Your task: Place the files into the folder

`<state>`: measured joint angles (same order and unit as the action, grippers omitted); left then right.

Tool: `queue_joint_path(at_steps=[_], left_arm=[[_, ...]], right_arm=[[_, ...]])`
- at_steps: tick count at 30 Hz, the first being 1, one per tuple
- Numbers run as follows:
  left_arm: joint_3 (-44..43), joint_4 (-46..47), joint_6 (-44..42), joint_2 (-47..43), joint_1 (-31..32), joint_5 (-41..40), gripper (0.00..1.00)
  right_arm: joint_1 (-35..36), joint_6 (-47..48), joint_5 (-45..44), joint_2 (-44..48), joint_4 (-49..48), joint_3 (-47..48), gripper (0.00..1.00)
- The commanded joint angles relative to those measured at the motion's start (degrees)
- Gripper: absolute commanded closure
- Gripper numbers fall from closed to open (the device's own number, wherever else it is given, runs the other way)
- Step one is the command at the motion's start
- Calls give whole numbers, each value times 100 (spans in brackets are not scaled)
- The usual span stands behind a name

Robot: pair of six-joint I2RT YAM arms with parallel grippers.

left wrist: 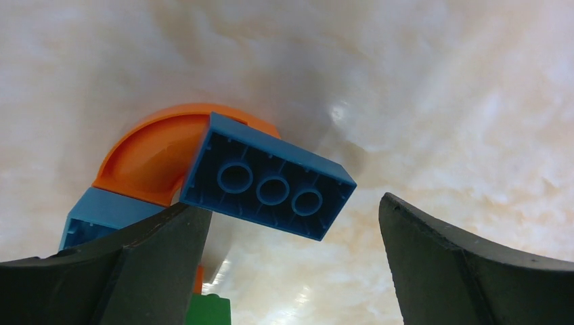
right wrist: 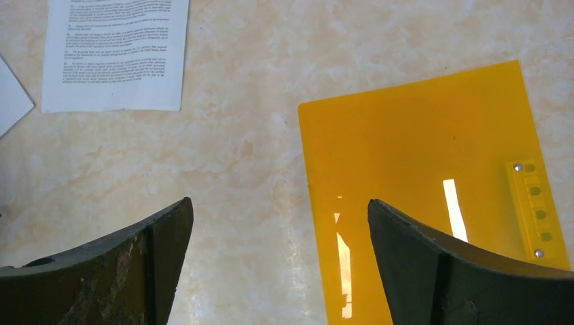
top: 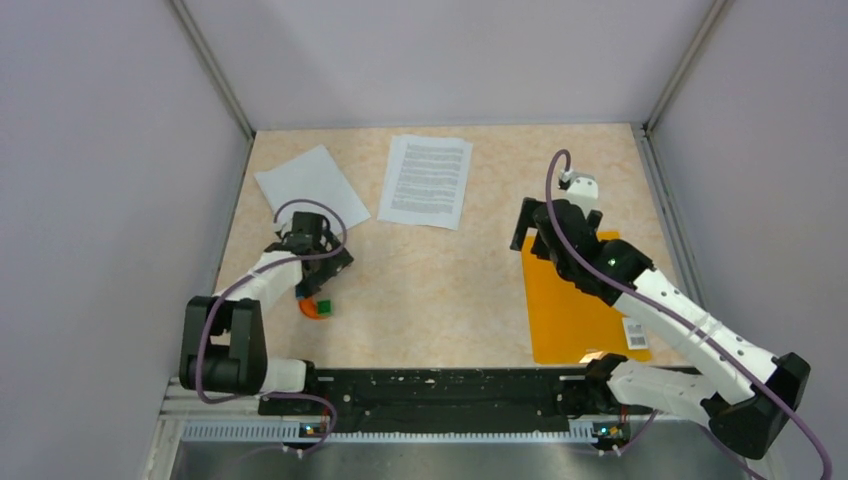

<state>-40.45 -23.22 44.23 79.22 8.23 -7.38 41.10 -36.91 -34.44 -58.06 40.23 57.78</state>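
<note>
The left arm [top: 268, 272] and right arm [top: 690, 318] have white links, black joints and looping purple cables.

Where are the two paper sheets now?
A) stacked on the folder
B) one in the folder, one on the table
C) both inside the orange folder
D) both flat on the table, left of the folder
D: the printed sheet and the blank sheet both lie flat on the table, left of the orange folder and apart from it.
</note>
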Motion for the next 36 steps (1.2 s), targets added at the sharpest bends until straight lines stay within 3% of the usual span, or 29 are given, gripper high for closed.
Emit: queue_joint_path(at_steps=[1, 8, 15, 21, 30, 36], left_arm=[[203, -495, -198, -217, -963, -36, 2], [138, -511, -86, -429, -2122, 3, 2], [-557, -838, -98, -502, -2179, -346, 2], [-1088, -1112, -176, -744, -2055, -119, 2], [-1787, -1396, -690, -1038, -1103, -88, 2], [-2532, -1308, -871, -438, 739, 389, 2]], right_arm=[[-5, 146, 175, -74, -366, 51, 1], [-15, 208, 341, -195, -536, 0, 1], [-107, 339, 368, -273, -630, -66, 1], [-312, 395, 451, -311, -658, -114, 1], [-595, 217, 845, -459, -865, -178, 1], [-1010, -52, 599, -463, -621, -224, 1]])
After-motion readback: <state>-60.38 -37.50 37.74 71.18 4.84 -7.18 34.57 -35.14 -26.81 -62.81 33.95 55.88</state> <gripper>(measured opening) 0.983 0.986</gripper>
